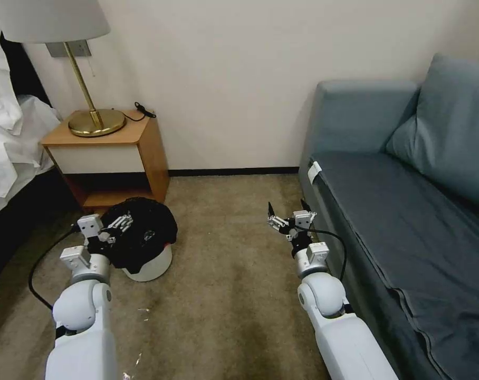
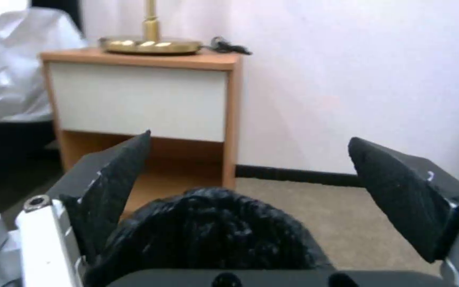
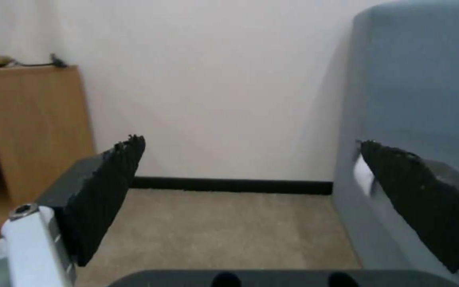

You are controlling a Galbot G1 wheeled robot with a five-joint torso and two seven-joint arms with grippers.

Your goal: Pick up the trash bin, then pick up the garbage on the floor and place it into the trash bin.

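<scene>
The trash bin is a small white tub with a crinkly black bag over its rim. It stands on the carpet in front of the nightstand. My left gripper is at the bin's near left rim and is open. In the left wrist view the bag's bunched edge sits low between the spread fingers of the left gripper. My right gripper hangs open above the carpet beside the sofa's front corner, with nothing in it, and its black pads stand wide apart. The garbage is in view as tiny pale scraps on the carpet between my arms.
A wooden nightstand with a brass lamp stands behind the bin, and a bed with white linen is at the left. A blue-grey sofa runs along the right. Beige carpet lies open between the arms, with tiny pale scraps.
</scene>
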